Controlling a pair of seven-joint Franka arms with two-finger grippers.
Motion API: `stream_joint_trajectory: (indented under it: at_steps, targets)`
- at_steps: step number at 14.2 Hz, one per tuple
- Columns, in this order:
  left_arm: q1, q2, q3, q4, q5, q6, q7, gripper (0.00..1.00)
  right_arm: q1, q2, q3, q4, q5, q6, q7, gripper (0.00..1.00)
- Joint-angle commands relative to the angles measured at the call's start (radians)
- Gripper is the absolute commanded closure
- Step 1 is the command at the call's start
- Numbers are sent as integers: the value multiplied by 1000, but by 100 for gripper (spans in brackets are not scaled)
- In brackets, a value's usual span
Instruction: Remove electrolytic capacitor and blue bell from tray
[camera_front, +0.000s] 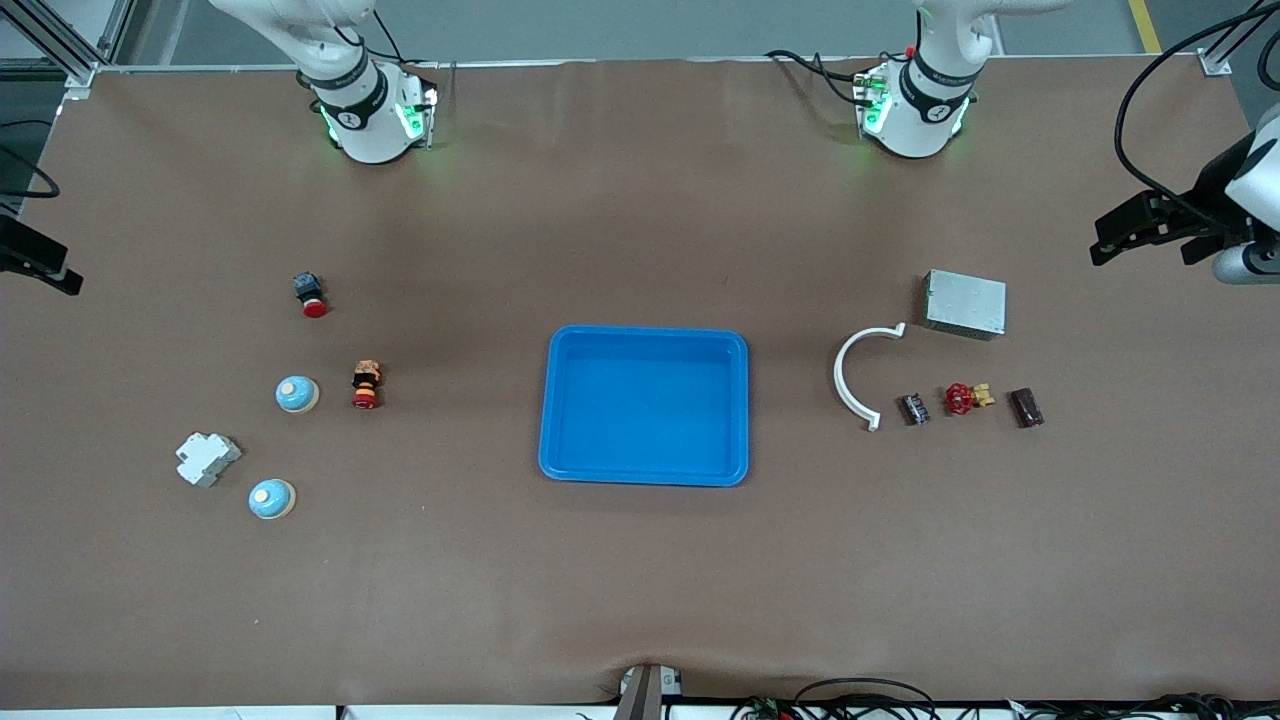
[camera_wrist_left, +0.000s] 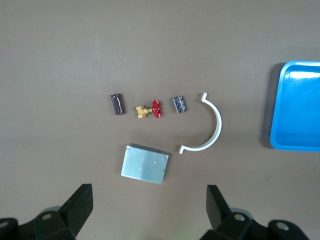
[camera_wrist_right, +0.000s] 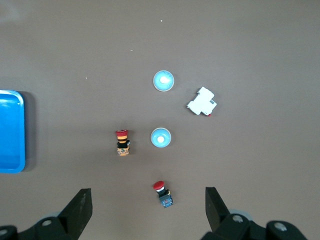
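Front view: you see the tray mid-table and empty; both blue bells lie on the table toward the right arm's end of the tray, and the small dark capacitor lies toward the left arm's end, just beside the white curved clip
Left wrist view: left gripper hangs with fingers spread wide, holding nothing, over the grey metal box; the capacitor sits well apart from the tray
Right wrist view: right gripper also spread and empty; the bells lie well clear of the tray
Handling: you'd likely find the capacitor light, stiff and prone to rolling, so pinch across its body; take a smooth domed bell low across its rim
Status: nothing looks done yet, both arms wait
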Motion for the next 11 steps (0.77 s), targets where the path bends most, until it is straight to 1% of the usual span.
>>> stream_joint_trajectory:
  at_steps: [1,4,11]
  targets:
    - [6,-11,-5,-30,19,40,3,0,26,-23,1,-17,8,-2,38,0]
    - [-3,-11,-6,-30,21,44,17,0,30,-25,3,-16,7,1,40,0]
    - [-5,-4,-6,-24,21,52,19,0,27,-26,-2,-17,2,-45,44,0]
